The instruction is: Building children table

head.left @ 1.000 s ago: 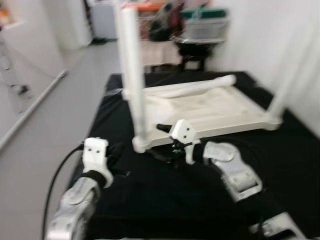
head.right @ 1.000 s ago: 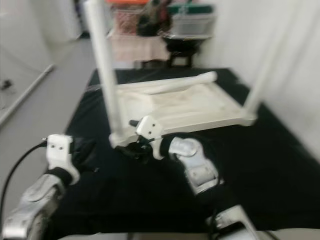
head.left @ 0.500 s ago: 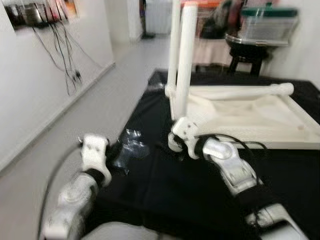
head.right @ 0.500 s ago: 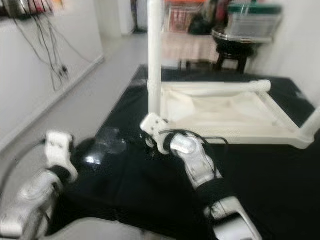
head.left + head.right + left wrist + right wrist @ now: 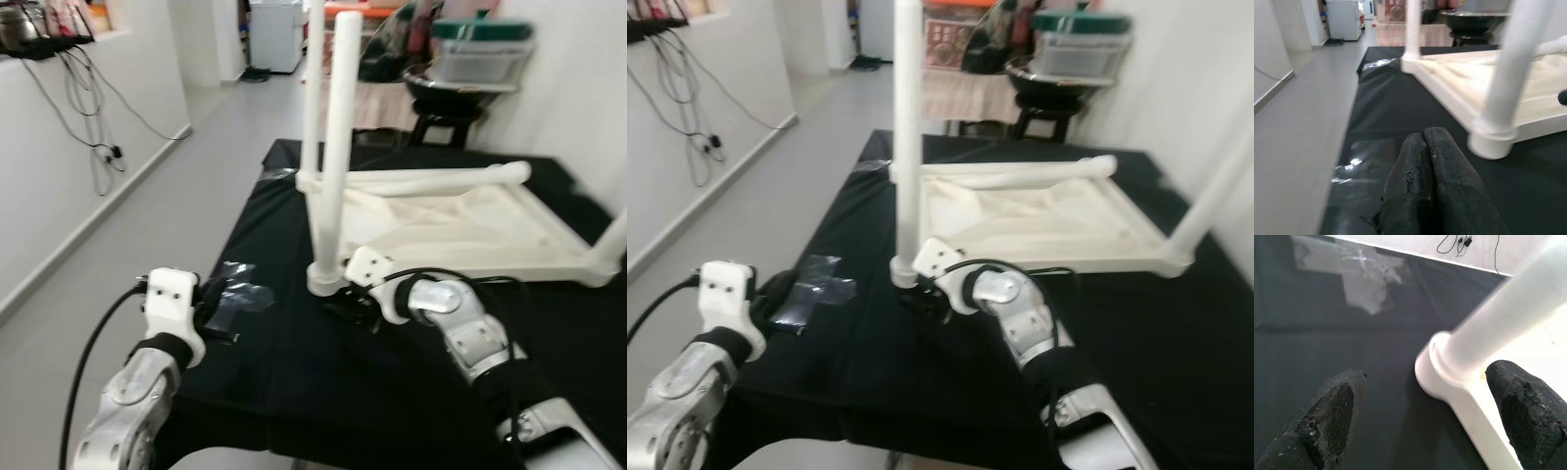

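Left-eye view: three upright legs (image 5: 331, 157), right fingers (image 5: 1334, 418) spread, left fingers (image 5: 1432, 186) pressed together.

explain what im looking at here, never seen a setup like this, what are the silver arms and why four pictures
This is a humanoid robot with two silver arms, each ending in a gripper with two black fingers. The two wide pictures come from cameras on its head, looking down at a black cloth. The other two come from cameras on its wrists, looking along the fingers.

On the cloth lies a white child's table, upside down, with legs pointing up and one more leg lying across it. Clear plastic wrap lies nearby.

The right gripper is open beside the base of the near leg, holding nothing. The left gripper is shut and empty.
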You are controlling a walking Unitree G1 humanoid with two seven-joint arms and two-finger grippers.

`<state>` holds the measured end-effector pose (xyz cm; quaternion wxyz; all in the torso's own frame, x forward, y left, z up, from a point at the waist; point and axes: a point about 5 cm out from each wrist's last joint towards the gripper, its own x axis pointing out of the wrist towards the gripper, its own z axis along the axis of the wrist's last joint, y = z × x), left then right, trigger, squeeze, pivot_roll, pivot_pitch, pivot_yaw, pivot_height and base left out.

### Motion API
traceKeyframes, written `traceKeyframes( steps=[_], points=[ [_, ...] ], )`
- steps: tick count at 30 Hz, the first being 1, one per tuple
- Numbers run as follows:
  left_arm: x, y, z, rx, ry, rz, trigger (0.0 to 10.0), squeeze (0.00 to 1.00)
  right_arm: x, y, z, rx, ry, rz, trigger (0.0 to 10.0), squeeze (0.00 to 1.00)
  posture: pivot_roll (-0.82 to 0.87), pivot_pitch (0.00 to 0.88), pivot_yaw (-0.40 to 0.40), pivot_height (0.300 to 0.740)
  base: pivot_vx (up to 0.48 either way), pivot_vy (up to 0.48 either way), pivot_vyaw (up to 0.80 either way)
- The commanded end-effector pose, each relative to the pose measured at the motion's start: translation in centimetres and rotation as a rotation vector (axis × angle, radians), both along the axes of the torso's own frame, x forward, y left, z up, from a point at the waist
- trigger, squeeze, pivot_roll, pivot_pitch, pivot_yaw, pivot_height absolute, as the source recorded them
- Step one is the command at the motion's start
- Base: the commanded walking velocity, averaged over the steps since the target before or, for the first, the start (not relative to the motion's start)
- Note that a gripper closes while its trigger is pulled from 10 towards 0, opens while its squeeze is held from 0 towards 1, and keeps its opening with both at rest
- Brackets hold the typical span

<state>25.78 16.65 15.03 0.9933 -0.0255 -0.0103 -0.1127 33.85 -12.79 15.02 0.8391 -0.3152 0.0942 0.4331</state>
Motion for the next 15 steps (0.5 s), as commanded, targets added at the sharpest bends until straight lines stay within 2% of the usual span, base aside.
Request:
traceKeyframes(
  steps=[1,11,14,15],
  points=[
    [-0.1,-0.2,0.0,-0.005,0.000,-0.009,10.0,0.00,-0.4,-0.2,-0.9,-0.012,0.037,-0.007,10.0,0.00,-0.06,0.000,-0.023,0.740,0.000,-0.435,0.00],
    [0.1,0.0,0.0,0.002,0.004,0.011,10.0,0.00,0.5,-0.3,-0.8,0.010,0.007,-0.095,10.0,0.00,-0.06,0.000,-0.022,0.740,0.000,-0.432,0.00],
    [0.3,0.0,0.1,0.029,-0.003,0.028,10.0,0.00,1.0,-0.3,-0.3,0.044,-0.022,-0.145,10.0,0.00,-0.06,0.000,-0.022,0.740,0.000,0.000,0.00],
    [0.5,0.0,0.2,0.028,-0.008,0.037,10.0,0.00,1.5,-0.3,0.2,0.090,-0.038,-0.201,10.0,0.00,-0.05,0.000,-0.022,0.740,0.000,0.000,0.00]
  ],
)
